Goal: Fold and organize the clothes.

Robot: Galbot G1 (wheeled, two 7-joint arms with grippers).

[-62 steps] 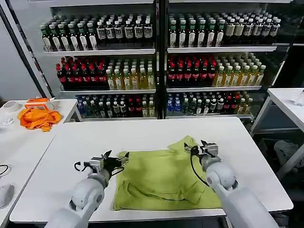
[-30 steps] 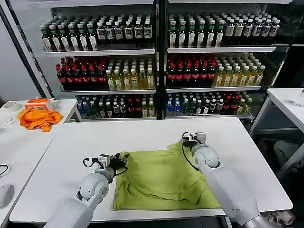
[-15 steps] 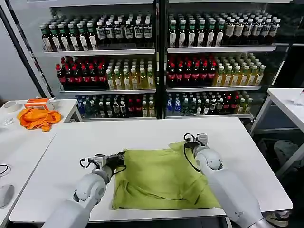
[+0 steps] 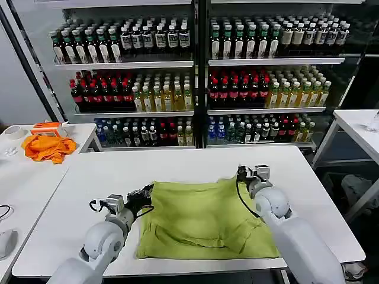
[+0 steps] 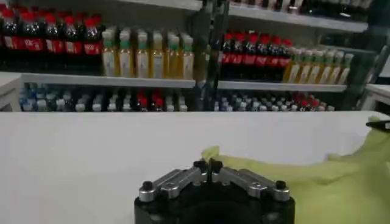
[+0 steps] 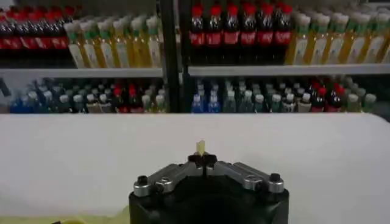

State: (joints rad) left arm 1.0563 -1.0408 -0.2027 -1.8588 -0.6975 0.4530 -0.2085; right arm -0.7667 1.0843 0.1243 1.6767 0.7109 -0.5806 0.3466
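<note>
The shirt (image 4: 204, 219) is at the centre of the table (image 4: 177, 165) with its far edge lifted, with one fold ridge running across its near half. The left gripper (image 4: 145, 191) pinches the far-left corner at about ten o'clock of the cloth; its wrist view shows the fingers (image 5: 200, 165) together with green fabric just past them. The right gripper (image 4: 242, 172) is clamped on the far-right corner at about two o'clock (a sliver of green pokes out between its closed tips (image 6: 201, 159)). Holding both far corners at once probably serves to keep that edge taut and level for a fold toward six o'clock, though the left grip is partly hidden. An orange cloth (image 4: 48, 147) sits well apart at nine o'clock.
</note>
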